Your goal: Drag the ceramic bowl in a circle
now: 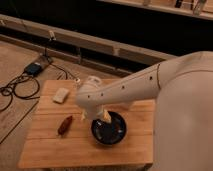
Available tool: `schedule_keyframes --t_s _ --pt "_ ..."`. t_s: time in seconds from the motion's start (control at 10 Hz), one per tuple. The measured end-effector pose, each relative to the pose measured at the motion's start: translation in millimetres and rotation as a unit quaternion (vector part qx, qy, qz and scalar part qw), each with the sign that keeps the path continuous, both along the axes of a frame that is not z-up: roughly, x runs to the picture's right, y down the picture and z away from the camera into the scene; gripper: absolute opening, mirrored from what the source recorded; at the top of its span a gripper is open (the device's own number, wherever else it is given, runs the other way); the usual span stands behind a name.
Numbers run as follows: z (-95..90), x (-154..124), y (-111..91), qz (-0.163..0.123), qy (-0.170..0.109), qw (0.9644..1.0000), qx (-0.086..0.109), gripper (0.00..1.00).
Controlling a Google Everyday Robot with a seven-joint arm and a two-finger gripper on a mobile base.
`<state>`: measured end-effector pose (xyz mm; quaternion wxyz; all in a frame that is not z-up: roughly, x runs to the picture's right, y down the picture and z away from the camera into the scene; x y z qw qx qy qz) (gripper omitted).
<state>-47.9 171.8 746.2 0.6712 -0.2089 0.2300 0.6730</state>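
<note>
The gripper (106, 118), at the end of a smooth, rounded white arm (130, 90) that crosses the view from the right, reaches down into the wide, shallow, round, glossy black ceramic bowl (109, 129); it is open, and a pale yellowish part of it shows at the bowl's near-left inner rim. We see the bowl resting on the rectangular light wooden table (50, 140), in the right-of-centre part of the top and near its front half, with a dim sheen on its dark interior and a darker rim around it. To the left of the bowl, apart from it, lies a small elongated reddish-brown object (65, 125), tapered and matte, set at a slant on the planks. Farther back, near the table's rear left corner, lies a small pale, soft-edged rectangular object (61, 95) resembling a sponge, well apart from the bowl. The table surface shows straight, parallel board seams and a warm, even grain. On the brownish floor to the left of the table we note looped black cables (20, 87) leading to a small blue box (34, 68). Behind the table runs a long pale horizontal ledge (120, 50) in front of a dark background. The large, curved white body of the robot (185, 115) fills the right side of the view.
</note>
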Motion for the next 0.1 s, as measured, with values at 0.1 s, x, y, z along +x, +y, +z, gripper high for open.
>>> schedule_keyframes --t_s 0.1 --pt "0.0 0.0 0.0 0.0 0.0 1.0 0.0 0.8"
